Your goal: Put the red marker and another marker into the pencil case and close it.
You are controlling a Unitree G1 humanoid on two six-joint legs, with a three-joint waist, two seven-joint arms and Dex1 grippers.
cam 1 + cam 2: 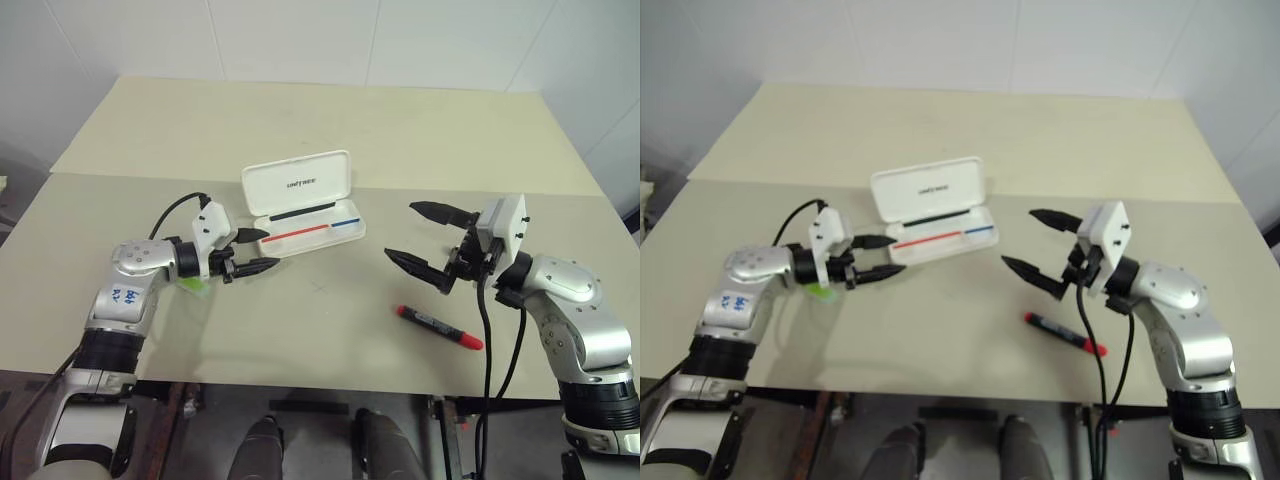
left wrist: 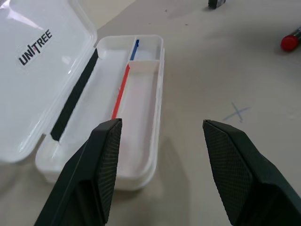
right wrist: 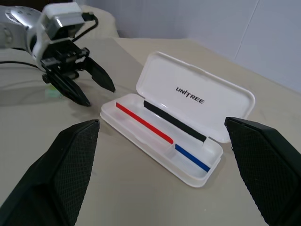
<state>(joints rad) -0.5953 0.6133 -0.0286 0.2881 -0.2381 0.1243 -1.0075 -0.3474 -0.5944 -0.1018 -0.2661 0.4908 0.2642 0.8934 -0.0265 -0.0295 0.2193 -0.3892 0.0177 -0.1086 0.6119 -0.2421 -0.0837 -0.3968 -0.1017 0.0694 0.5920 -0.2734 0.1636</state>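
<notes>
The white pencil case [image 1: 296, 183] lies open at the table's middle, its lid with the UNITREE lettering raised at the back. Its tray [image 2: 141, 96] holds only its own black, red and blue lines. My left gripper [image 1: 252, 252] hovers just left of the tray's near end, open, with nothing between its fingers. A lime-green marker [image 1: 193, 287] lies on the table, partly hidden under my left hand. The red marker [image 1: 440, 326] rests on the table at the front right. Above and behind it my right gripper [image 1: 402, 231] stands wide open and empty, pointing toward the case.
A faint blue cross [image 2: 237, 112] is drawn on the table in front of the case. A seam [image 1: 120, 178] runs across the table behind the case. Black cables hang from both wrists. The table's front edge [image 1: 330, 385] is close to me.
</notes>
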